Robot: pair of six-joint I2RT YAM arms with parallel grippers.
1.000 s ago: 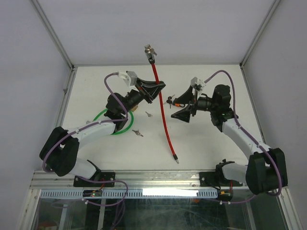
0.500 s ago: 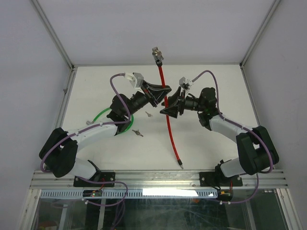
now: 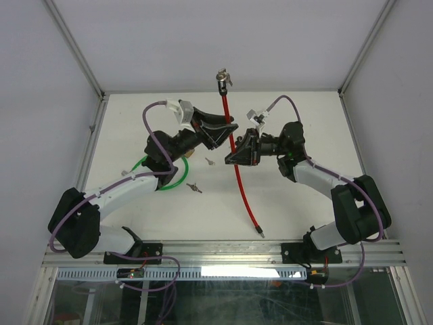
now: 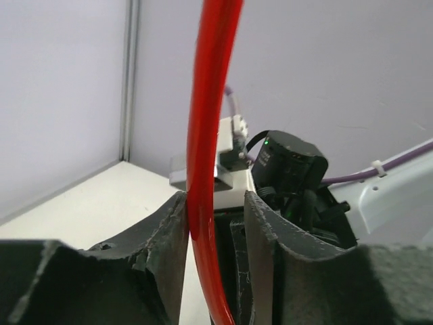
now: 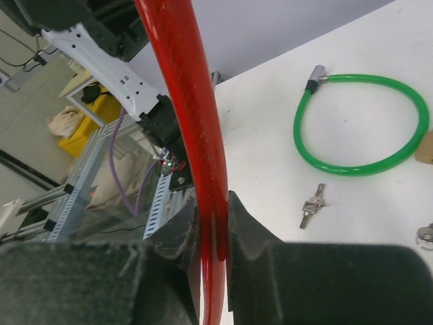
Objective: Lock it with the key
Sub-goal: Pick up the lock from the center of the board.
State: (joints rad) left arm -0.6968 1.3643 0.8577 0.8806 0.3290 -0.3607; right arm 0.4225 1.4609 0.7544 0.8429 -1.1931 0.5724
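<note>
A red cable lock (image 3: 238,177) hangs upright over the middle of the table. Its metal lock head (image 3: 222,78) is at the top and its pin end (image 3: 259,235) is near the front. My right gripper (image 3: 237,153) is shut on the red cable (image 5: 191,95), with both pads pressed on it (image 5: 213,206). My left gripper (image 3: 226,131) straddles the cable (image 4: 205,169) higher up. Its jaws (image 4: 215,206) are open: the cable rests against one finger, with a gap to the other. A key (image 3: 194,187) lies on the table, seen also in the right wrist view (image 5: 311,205).
A green cable lock (image 3: 177,177) lies looped under the left arm, with its whole ring (image 5: 358,169) showing in the right wrist view. A second small key (image 3: 210,162) lies near the red cable. White walls enclose the table (image 3: 304,203) on three sides.
The right gripper moved in from the right and closed on the red cable. The left gripper let go of it. The cable shifted right, and its pin end moved toward the front.
</note>
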